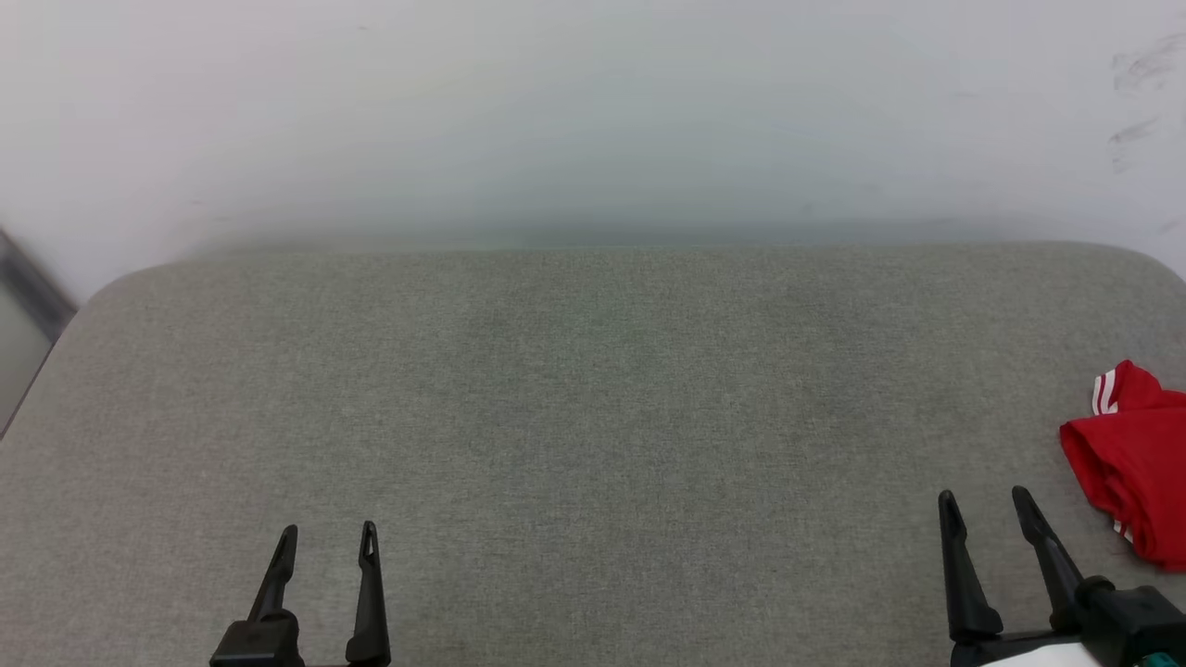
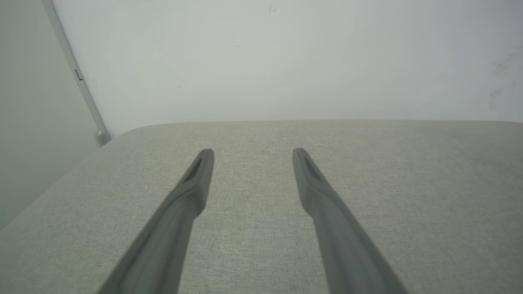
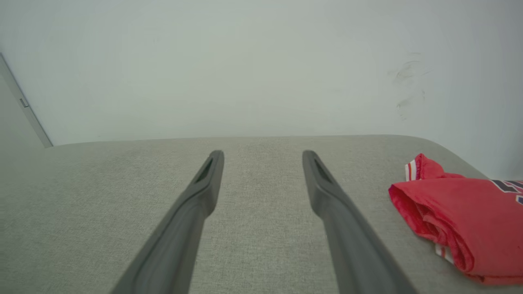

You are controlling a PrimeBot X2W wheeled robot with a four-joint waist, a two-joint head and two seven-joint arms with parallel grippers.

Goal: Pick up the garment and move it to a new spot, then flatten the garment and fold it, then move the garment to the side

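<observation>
The garment (image 1: pixel 1135 463), red with red-white striped trim, lies bunched at the right edge of the grey cushioned surface (image 1: pixel 593 398), partly cut off by the frame. The right wrist view has the garment (image 3: pixel 461 220) to the right of the fingers, with a bit of dark lettering at its far right. My right gripper (image 1: pixel 985 500) stands open just left of it, apart from the cloth, nothing between its fingers. At the lower left my left gripper (image 1: pixel 328 535) is open and empty, far from the garment. In its own wrist view the left gripper (image 2: pixel 252 153) hovers over bare fabric.
A pale wall (image 1: pixel 593 111) rises right behind the surface's far edge, with scuff marks (image 1: pixel 1144 83) at the upper right. A grey vertical strip (image 2: pixel 77 77) runs down the wall past the surface's left corner. The surface's rounded left edge (image 1: pixel 56 343) drops away.
</observation>
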